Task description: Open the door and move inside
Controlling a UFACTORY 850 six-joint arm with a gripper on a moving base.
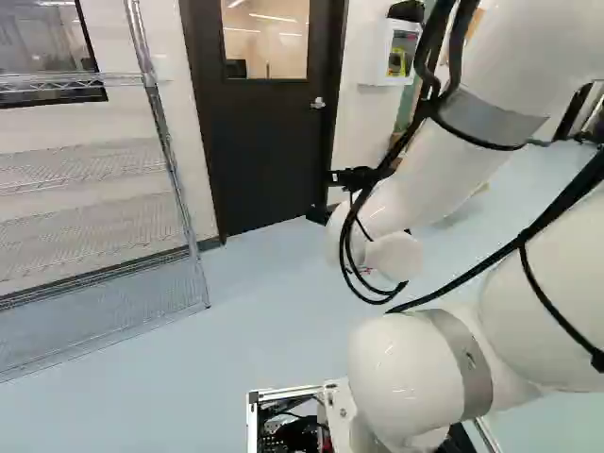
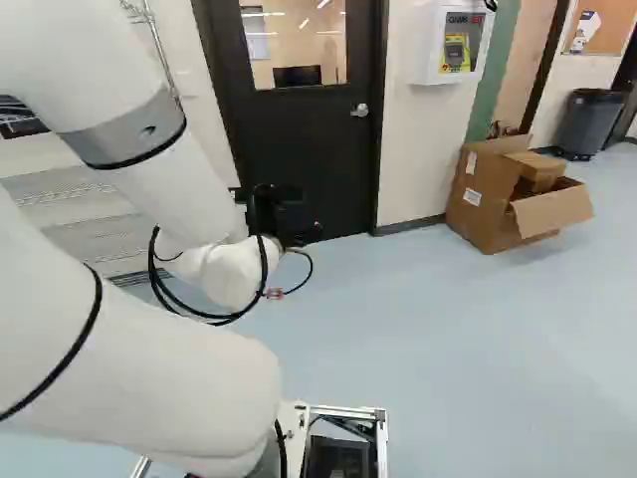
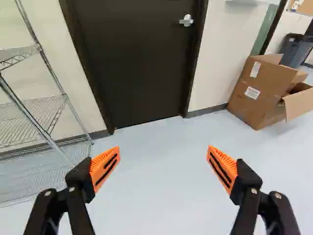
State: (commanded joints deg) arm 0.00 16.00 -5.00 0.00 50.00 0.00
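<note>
Left base view: looked from behind the arm [image 1: 425, 179] and to its left, ahead and a little down; arm close, filling the frame's right, door [image 1: 264, 151] farther off, upper centre. Right base view: looked ahead and a little down from behind the arm's right; arm close at left, door upper centre, cardboard boxes [image 2: 483, 204] at right. Wrist view: looked along the gripper [image 2: 289, 214], nearer the door, whose lower part stood ahead of the fingers [image 3: 105, 166]. All three shared door, wire shelving [image 1: 162, 125] and floor [image 2: 448, 329]; right base and wrist views shared the boxes.
</note>
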